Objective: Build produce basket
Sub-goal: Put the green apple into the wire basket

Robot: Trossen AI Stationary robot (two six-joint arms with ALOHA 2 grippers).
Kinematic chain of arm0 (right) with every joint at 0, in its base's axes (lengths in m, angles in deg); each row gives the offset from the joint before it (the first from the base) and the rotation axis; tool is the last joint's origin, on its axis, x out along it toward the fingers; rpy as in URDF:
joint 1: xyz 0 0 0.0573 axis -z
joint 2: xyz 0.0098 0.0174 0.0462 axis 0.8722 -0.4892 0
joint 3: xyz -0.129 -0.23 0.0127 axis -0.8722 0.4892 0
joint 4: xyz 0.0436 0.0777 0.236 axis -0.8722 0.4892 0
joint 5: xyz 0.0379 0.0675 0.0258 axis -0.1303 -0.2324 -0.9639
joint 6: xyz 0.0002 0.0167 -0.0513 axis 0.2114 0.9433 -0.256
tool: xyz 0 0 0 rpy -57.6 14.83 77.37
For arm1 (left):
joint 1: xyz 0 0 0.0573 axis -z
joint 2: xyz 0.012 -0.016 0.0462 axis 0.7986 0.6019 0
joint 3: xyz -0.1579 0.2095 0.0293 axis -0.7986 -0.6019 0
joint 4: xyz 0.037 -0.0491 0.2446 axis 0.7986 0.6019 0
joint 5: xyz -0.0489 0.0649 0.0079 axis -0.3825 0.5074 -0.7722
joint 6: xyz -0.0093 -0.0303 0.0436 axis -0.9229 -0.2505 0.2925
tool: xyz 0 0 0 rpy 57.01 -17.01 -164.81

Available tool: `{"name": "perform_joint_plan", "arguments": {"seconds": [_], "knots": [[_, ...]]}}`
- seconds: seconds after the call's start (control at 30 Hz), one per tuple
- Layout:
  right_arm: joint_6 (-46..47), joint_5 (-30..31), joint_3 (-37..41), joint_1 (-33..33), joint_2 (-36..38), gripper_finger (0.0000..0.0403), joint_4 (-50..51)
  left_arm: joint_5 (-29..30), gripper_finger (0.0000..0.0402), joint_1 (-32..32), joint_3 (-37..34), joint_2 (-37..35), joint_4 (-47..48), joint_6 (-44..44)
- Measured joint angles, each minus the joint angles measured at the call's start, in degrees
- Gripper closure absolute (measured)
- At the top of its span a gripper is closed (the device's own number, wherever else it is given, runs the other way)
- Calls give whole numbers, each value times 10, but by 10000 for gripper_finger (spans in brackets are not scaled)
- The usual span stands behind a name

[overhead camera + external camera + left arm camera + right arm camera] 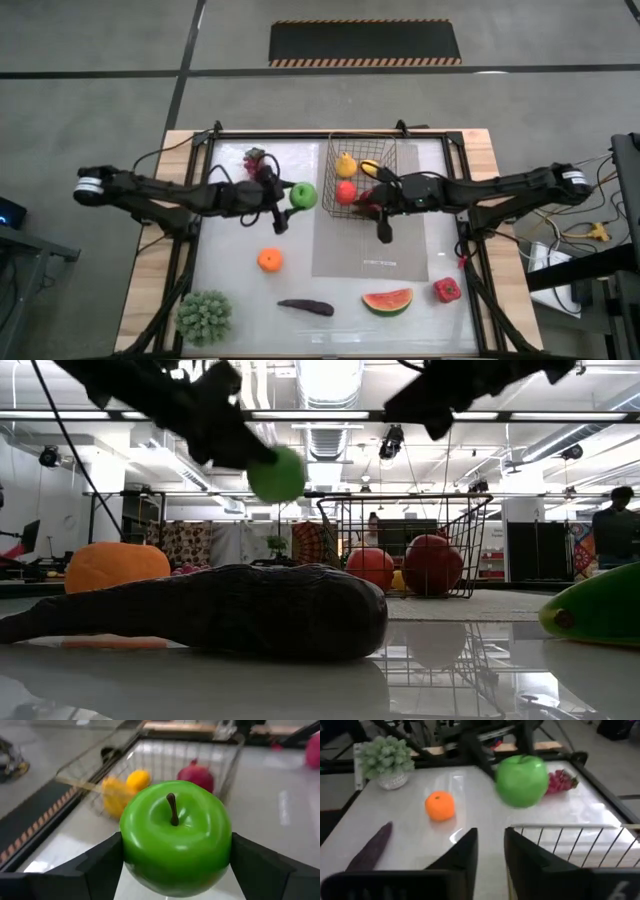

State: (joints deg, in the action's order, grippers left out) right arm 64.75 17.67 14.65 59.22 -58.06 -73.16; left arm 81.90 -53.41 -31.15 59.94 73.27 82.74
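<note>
Green apple clamped aloft, left end effector

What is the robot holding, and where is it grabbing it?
The left hand holds the green apple in the air, its fingers pressing the apple's two opposite sides, stem up. The right hand, beside the basket, holds nothing.

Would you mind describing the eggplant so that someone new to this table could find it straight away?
Start at the fuzzy green plant in the table's near left corner and look along the near edge toward the watermelon slice. The eggplant lies flat between them, apart from both. It is the only long, thin, dark purple piece; its neighbours are round or brightly coloured.
</note>
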Motion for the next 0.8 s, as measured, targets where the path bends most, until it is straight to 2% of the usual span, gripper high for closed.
{"name": "perform_joint_plan", "arguments": {"seconds": [0.17, 0.33, 0.57, 0.8], "knots": [[-45, 11, -63, 0, -52, 263, 23, 32, 103, 53, 41, 22, 0, 0], [-81, 11, -139, 0, -92, 240, 73, 40, 103, 74, 90, 68, 31, -1], [-101, 11, -215, 0, -148, 254, 136, 40, 104, 81, 148, 134, 53, 0], [-103, 10, -248, 0, -195, 276, 158, 40, 104, 82, 181, 166, 52, 11]]}}
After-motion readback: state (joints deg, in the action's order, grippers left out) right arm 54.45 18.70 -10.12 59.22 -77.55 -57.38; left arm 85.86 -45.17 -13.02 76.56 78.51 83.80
